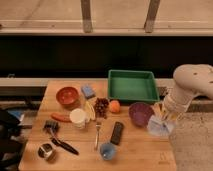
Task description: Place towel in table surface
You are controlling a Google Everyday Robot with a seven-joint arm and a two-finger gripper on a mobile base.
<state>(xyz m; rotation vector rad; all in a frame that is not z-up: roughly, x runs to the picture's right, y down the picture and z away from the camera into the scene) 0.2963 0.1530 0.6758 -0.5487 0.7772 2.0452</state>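
The towel (pixel 160 128) is a pale bluish-white cloth. It hangs bunched from my gripper (pixel 163 118) at the table's right edge, just right of the purple bowl (pixel 140 113). The gripper is shut on the towel and holds it slightly above the wooden table (pixel 140 150). My white arm (pixel 192 85) reaches in from the right and bends down to the gripper.
On the table are a green tray (pixel 132 86), an orange (pixel 115 106), grapes (pixel 101 106), a blue sponge (pixel 88 91), a red bowl (pixel 67 95), a white cup (pixel 77 117), a fork (pixel 97 135), a black remote (pixel 117 133), a blue cup (pixel 107 150), a black brush (pixel 61 143) and a metal can (pixel 46 151).
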